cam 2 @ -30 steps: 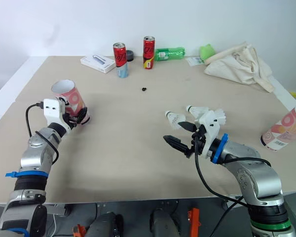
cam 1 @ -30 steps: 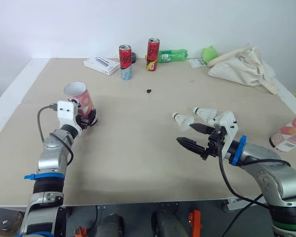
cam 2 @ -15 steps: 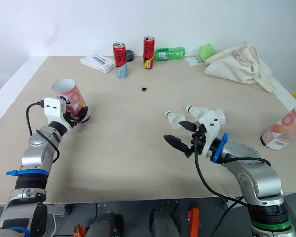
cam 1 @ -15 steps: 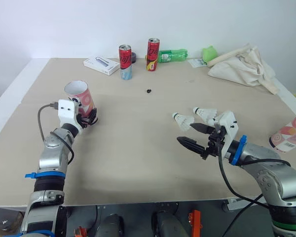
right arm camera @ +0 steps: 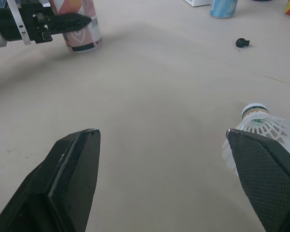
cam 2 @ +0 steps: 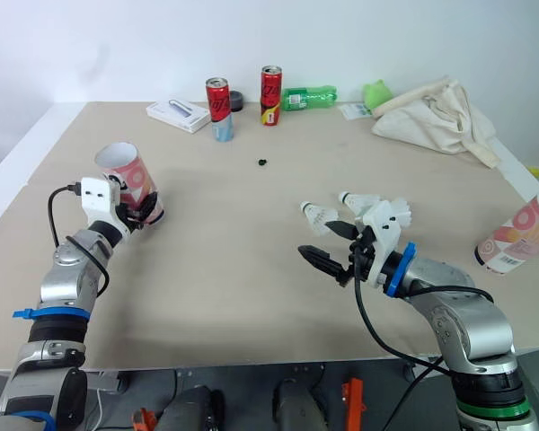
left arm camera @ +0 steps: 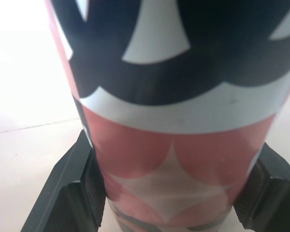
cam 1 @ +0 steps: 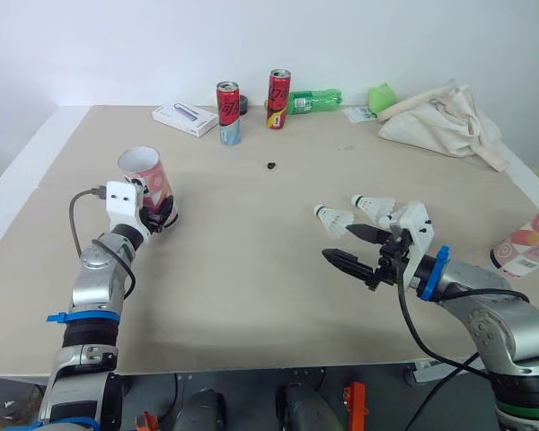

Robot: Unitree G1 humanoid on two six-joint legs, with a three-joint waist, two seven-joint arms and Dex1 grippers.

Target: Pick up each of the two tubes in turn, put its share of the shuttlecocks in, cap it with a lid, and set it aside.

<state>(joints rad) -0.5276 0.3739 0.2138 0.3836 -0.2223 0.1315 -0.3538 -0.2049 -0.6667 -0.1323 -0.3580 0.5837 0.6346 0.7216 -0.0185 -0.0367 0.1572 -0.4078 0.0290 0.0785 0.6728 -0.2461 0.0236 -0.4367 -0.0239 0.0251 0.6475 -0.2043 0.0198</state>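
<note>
A pink and white patterned tube [cam 1: 149, 184] stands open-topped near the table's left side, leaning slightly. My left gripper [cam 1: 161, 215] is shut on its lower part, and the left wrist view shows the tube [left arm camera: 179, 121] pressed between both fingers. My right gripper [cam 1: 342, 243] hovers open just above the table at the right, empty. Two white shuttlecocks [cam 1: 333, 218] [cam 1: 374, 205] lie just beyond its fingertips, and one shuttlecock [right arm camera: 261, 131] shows beside a finger in the right wrist view. A second pink tube [cam 1: 529, 242] sits at the table's right edge.
At the back stand two red cans [cam 1: 228, 112] [cam 1: 278, 98], a green bottle [cam 1: 314, 100] lying down, a white box [cam 1: 185, 119] and a cloth bag [cam 1: 440, 121]. A small black object [cam 1: 271, 166] lies mid-table.
</note>
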